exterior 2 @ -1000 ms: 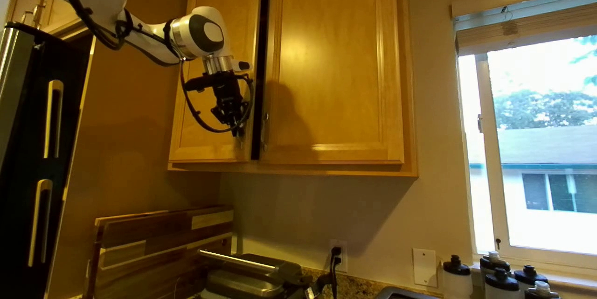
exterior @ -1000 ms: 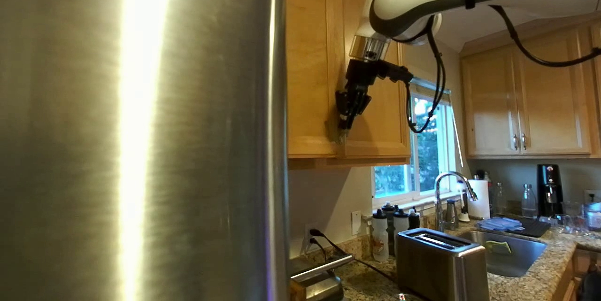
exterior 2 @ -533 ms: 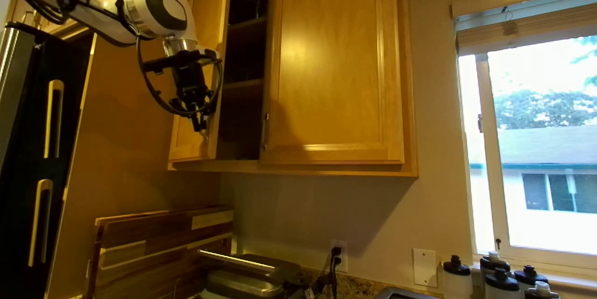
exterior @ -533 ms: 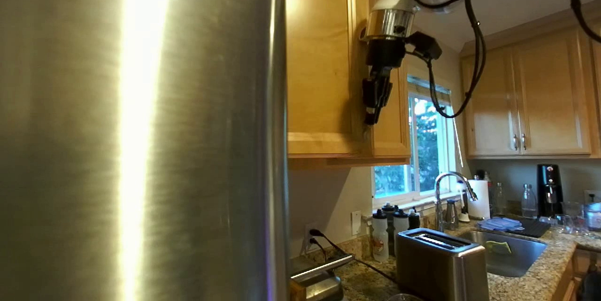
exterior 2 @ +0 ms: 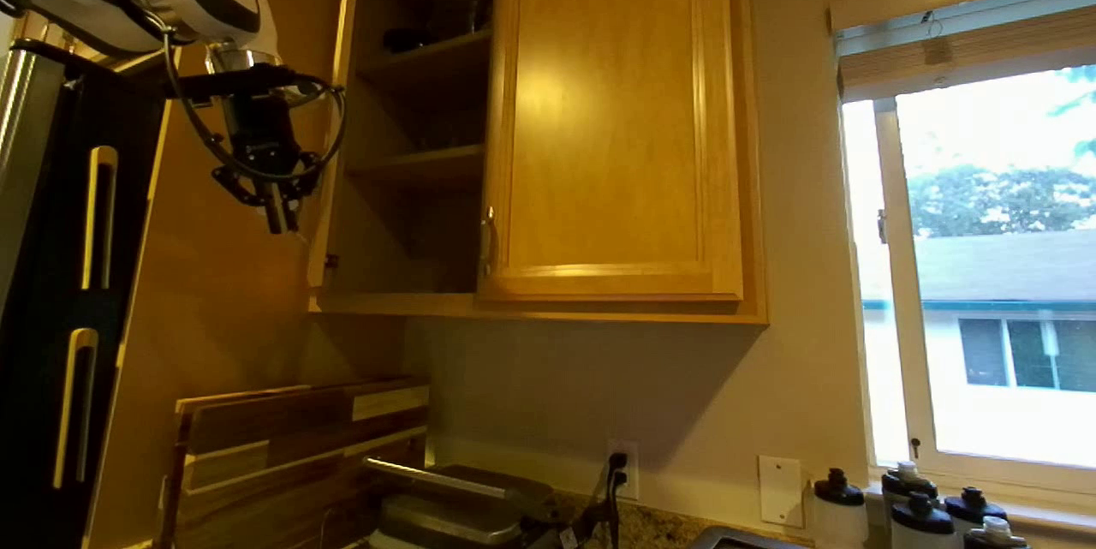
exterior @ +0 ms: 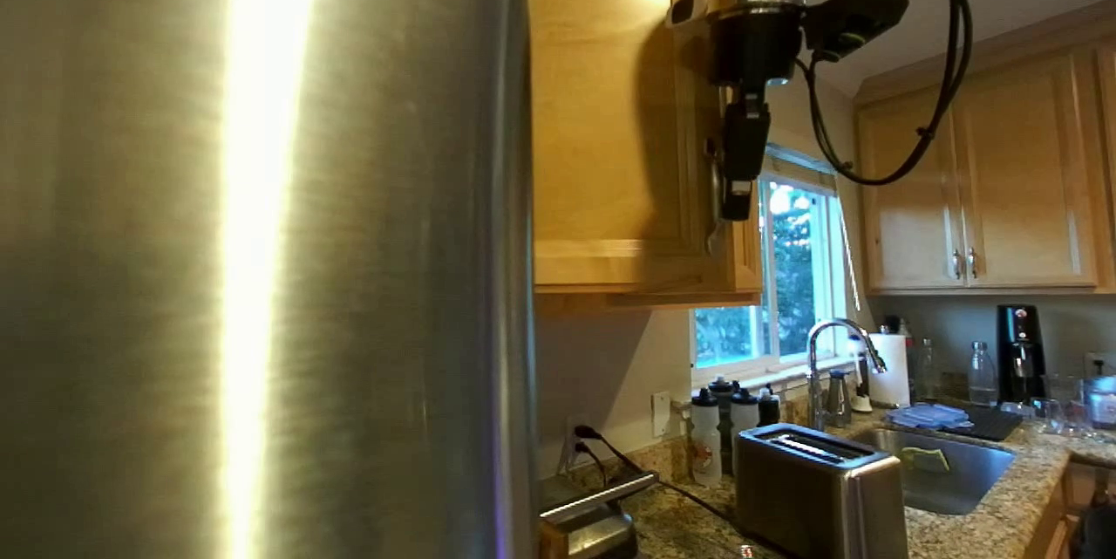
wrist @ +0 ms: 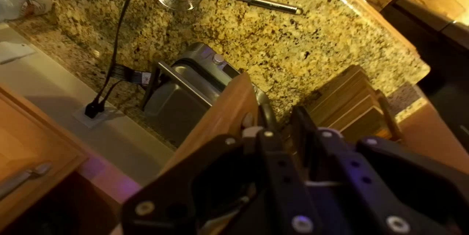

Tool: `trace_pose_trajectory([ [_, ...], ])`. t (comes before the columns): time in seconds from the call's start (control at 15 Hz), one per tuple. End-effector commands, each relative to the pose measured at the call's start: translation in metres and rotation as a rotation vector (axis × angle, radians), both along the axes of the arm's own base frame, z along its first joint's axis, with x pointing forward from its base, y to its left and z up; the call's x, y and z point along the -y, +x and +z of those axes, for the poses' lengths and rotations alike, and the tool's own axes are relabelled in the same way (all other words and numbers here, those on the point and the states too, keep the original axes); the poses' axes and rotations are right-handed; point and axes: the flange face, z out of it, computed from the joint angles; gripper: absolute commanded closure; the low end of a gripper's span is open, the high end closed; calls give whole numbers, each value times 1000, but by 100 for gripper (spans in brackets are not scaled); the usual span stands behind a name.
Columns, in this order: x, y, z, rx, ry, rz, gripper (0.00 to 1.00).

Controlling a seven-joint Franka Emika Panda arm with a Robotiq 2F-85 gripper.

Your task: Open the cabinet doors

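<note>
One side open, one side closed

We see the swung door (exterior: 597,114) standing out from the shelves (exterior 2: 428,159), its outer face showing in an exterior view with its handle (exterior: 717,188) just beside the gripper (exterior: 738,207). The closed door (exterior 2: 616,129) covers its own half. In the wrist view the fingers (wrist: 305,125) stand close, a narrow gap between them; whether they pinch the handle, we cannot tell. On the counter (exterior: 955,533) below, we spot a toaster (exterior: 837,507).

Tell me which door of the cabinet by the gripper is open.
The door nearer the fridge: it stands swung out, baring shelves, while its mate nearer the window lies shut.
</note>
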Motion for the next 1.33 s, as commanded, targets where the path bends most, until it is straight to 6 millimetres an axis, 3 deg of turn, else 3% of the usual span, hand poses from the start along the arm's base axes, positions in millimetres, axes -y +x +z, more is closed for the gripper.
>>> trace_pose_trajectory([
  [0.0,-34,-11,-3,-25,-28,184,91],
  [0.2,-37,-13,-5,-29,-17,327,91],
  [0.33,-28,-8,-9,-31,40,376,86],
  [0.4,-16,-5,-13,-45,81,352,63],
  [0.6,34,0,-31,-113,220,198,52],
  [1.07,122,-7,-54,-130,384,-134,5],
  [1.27,161,13,-47,13,397,-189,0],
])
